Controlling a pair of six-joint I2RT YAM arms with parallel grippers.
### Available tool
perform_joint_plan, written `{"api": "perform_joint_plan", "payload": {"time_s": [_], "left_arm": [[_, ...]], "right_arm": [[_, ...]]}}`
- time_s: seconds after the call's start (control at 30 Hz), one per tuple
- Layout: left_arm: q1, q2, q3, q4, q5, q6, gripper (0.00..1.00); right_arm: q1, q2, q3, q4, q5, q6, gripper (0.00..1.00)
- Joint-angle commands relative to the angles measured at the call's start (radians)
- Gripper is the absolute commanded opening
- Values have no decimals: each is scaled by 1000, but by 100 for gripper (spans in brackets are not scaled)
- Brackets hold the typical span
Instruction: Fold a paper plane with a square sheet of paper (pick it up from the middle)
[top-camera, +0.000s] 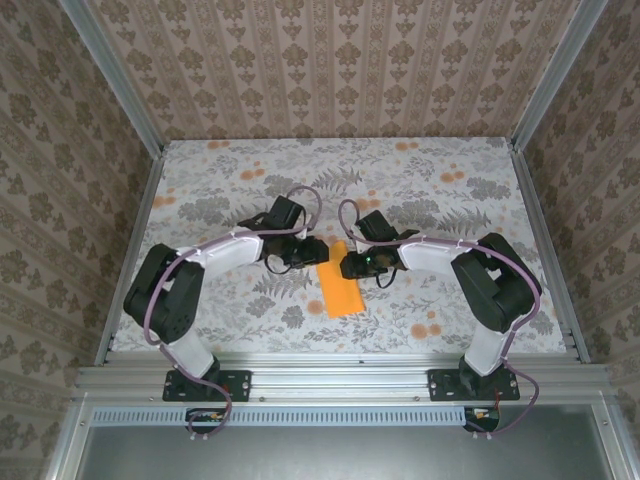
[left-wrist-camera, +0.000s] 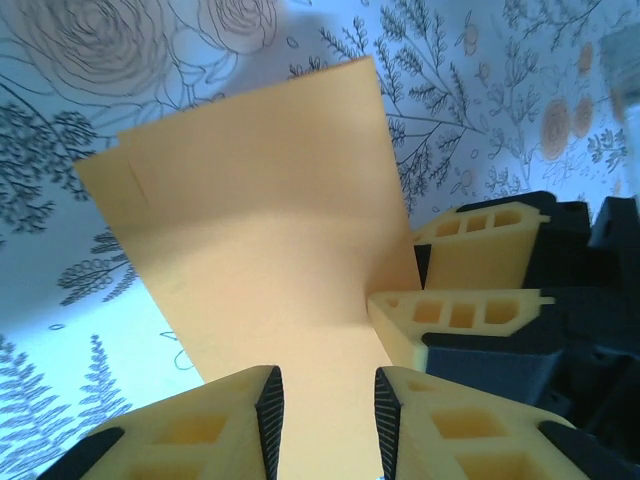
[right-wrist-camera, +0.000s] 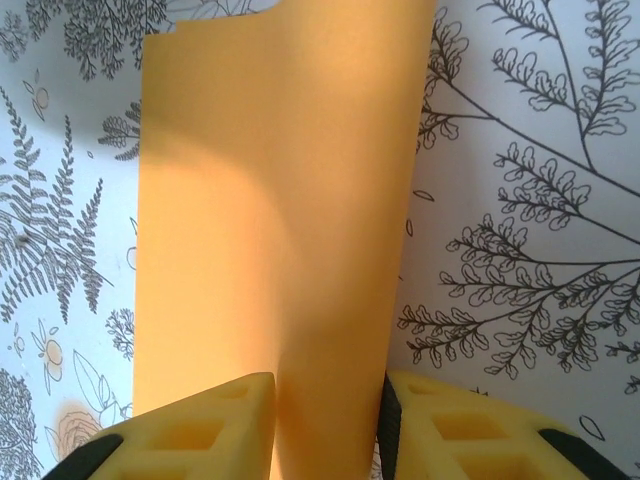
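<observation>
The square sheet of paper (top-camera: 340, 290) is bright orange and lies folded into a narrow oblong on the flowered table, between the two arms. My left gripper (top-camera: 318, 250) is at its far left corner. In the left wrist view that gripper (left-wrist-camera: 325, 385) stands open, with the paper (left-wrist-camera: 270, 220) showing through the gap below the pads. My right gripper (top-camera: 348, 266) is at the far right edge. There a raised, curved fold of the paper (right-wrist-camera: 260, 200) fills the space between its jaws (right-wrist-camera: 325, 385). Its fingers (left-wrist-camera: 450, 310) stand open around the paper's edge. The paper plane is not yet finished.
The flower-print tabletop (top-camera: 450, 200) is fenced by aluminium rails (top-camera: 340, 375) and patterned walls on three sides. Both arms bend inward, so the grippers nearly meet over the far end of the paper.
</observation>
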Motion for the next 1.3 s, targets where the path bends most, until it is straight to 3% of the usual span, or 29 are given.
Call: {"api": "perform_joint_plan", "payload": {"time_s": [0.0, 0.43, 1.27], "left_arm": [[20, -41, 1, -58, -17, 30, 34], [78, -86, -36, -72, -5, 39, 35], [79, -76, -74, -21, 21, 6, 38]], "right_arm": [[-6, 17, 24, -40, -22, -37, 35], [2, 29, 31, -61, -4, -50, 39], [26, 52, 43, -85, 36, -44, 42]]}}
